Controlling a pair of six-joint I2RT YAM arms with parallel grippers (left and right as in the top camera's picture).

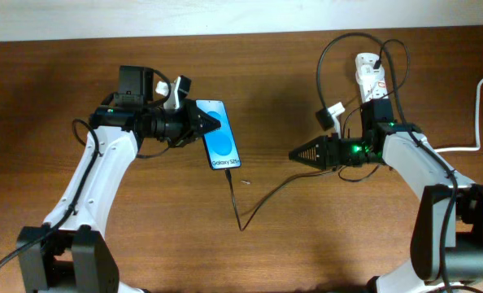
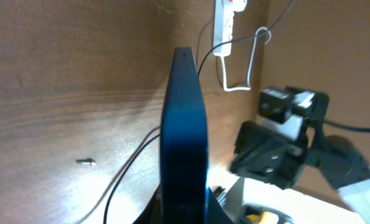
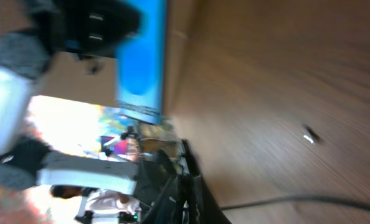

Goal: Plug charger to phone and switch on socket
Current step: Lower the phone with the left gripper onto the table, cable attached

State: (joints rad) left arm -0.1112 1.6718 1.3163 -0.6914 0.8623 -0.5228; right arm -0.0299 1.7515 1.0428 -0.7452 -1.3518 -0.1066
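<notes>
The phone, blue screen lit, is held by its left edge in my left gripper, which is shut on it. In the left wrist view the phone stands edge-on between the fingers. The black charger cable runs from just below the phone's bottom edge down the table and back right under my right gripper. I cannot tell whether its tip is in the phone. The right gripper is shut, pointing left at the phone; the cable reaches its fingers. The white socket lies at the back right.
A small metal bit lies on the table right of the cable; it also shows in the left wrist view. A thick white cord runs along the right edge. Black cable loops lie around the socket.
</notes>
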